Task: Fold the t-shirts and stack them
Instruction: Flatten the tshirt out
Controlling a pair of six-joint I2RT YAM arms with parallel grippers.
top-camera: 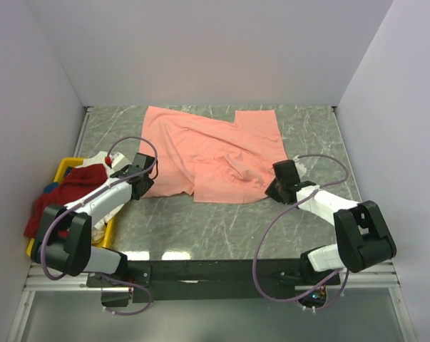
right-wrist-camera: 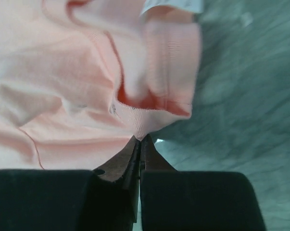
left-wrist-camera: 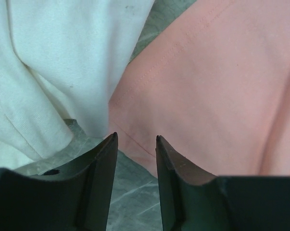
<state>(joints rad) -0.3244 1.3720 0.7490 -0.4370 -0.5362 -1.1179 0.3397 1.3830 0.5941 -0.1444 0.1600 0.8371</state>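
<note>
You look to be flattening the salmon-pink t-shirt (top-camera: pixel 207 153), mid-counter (top-camera: pixel 200 228) toward the far edge. Your right gripper (right-wrist-camera: pixel 141 144) seems pinched tight on its neck. Your left gripper (left-wrist-camera: pixel 136 139) is slightly apart and empty. Next, grab the hem and pull flat.

Matt pink cloth shirt (top-camera: pixel 200 149), glossy tabletop (top-camera: pixel 200 228)
</note>
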